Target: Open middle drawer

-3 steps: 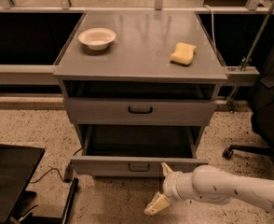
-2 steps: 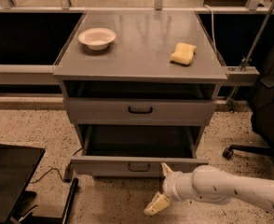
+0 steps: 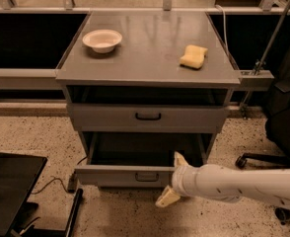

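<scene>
The grey cabinet has a middle drawer (image 3: 110, 117) with a low flat front and a small black loop handle (image 3: 148, 116) at its centre. A dark gap shows above this front. Below it the lowest drawer (image 3: 110, 174) is pulled out towards me, and its dark inside shows. My gripper (image 3: 167, 179) is open and holds nothing. It sits in front of the right part of the lowest drawer's front, well below the middle drawer's handle. One finger (image 3: 180, 160) points up at the drawer edge. The other finger (image 3: 166, 197) points down at the floor.
A white bowl (image 3: 102, 39) and a yellow sponge (image 3: 194, 57) lie on the cabinet top (image 3: 145, 58). A black flat object (image 3: 9, 186) lies on the floor at the left with a cable beside it. A dark office chair (image 3: 283, 127) stands at the right.
</scene>
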Motion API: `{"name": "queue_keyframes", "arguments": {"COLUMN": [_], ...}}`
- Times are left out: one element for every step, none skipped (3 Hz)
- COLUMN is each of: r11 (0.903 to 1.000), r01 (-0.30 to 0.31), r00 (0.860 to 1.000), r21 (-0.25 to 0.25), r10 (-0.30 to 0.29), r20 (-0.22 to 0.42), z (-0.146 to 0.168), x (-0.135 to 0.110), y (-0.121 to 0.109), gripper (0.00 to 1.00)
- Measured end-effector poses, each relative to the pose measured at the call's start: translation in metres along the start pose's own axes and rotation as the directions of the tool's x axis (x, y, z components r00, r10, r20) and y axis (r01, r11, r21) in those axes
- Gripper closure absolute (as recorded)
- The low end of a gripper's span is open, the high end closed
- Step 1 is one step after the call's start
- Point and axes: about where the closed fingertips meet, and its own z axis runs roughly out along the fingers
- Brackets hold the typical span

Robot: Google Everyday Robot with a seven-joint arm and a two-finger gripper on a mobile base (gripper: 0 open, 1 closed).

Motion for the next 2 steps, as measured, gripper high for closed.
{"name": "queue_keyframes", "arguments": {"r11": [0.9965,0.9979], "r01": [0.065,0.052], "r00": [0.998,0.999], "r21": [0.052,0.038], "r10": [-0.066,-0.052], "r20": [-0.001,-0.001], "z": [0.0071,0.0072], "x": [-0.0232,-0.0173], "y": [-0.0195,-0.0136], "gripper": [0.0,0.0]}}
